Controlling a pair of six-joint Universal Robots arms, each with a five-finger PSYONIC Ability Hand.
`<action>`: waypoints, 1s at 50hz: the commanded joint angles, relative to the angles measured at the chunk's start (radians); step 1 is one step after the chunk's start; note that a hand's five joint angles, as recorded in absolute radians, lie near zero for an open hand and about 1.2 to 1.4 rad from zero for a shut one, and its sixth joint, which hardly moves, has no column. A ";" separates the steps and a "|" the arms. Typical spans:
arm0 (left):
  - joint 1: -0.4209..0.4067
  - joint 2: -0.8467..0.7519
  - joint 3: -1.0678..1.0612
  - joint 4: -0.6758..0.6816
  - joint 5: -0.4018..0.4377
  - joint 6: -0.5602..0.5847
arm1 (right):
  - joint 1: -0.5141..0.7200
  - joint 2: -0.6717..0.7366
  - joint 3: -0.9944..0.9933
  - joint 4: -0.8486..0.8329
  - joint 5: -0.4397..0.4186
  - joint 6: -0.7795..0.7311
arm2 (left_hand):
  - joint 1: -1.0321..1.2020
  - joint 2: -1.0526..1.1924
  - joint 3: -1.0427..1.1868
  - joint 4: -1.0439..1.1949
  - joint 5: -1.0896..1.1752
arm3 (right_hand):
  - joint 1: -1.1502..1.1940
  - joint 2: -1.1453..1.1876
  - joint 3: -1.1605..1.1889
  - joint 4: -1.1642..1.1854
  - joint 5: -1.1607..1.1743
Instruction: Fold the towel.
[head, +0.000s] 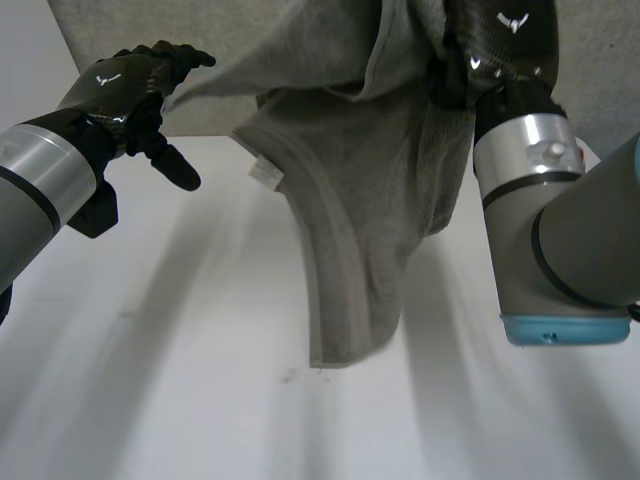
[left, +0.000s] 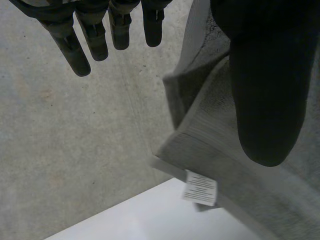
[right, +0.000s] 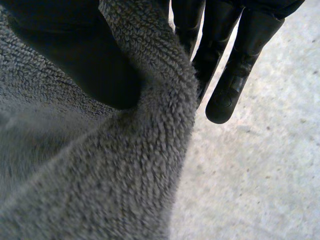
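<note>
Fingers (right: 235, 75) of my right hand (head: 500, 35) pinch the grey towel (head: 350, 230) aloft to hang it straight; left hand (head: 115, 85) fingers spread.

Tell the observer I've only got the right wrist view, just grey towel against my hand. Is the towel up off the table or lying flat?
Observer: It's up. The head view has the towel hanging in a long drape from the right hand over the white table.
Operator: Where's the left hand?
Observer: The left hand is at the towel's edge opposite the right hand. In its wrist view the fingers are straight, with no cloth between them.
Operator: Anything that marks a corner?
Observer: A white label is sewn at the hem, beside the left hand.
</note>
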 joint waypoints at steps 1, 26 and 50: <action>0.002 -0.017 -0.007 -0.001 0.003 0.004 | 0.012 0.005 0.086 0.178 -0.174 -0.010 | 0.016 0.024 0.024 0.023 -0.014 | 0.444 0.221 0.211 0.206 0.250; -0.104 -0.075 -0.119 -0.011 -0.056 0.008 | 0.027 0.410 -0.210 0.400 -0.187 -0.247 | 0.078 0.085 0.085 0.084 0.048 | 0.444 0.221 0.211 0.206 0.250; -0.183 -0.407 -0.125 0.071 -0.228 -0.193 | 0.024 0.395 -0.108 0.375 -0.183 -0.231 | 0.145 0.153 0.153 0.152 0.115 | 0.444 0.221 0.211 0.206 0.250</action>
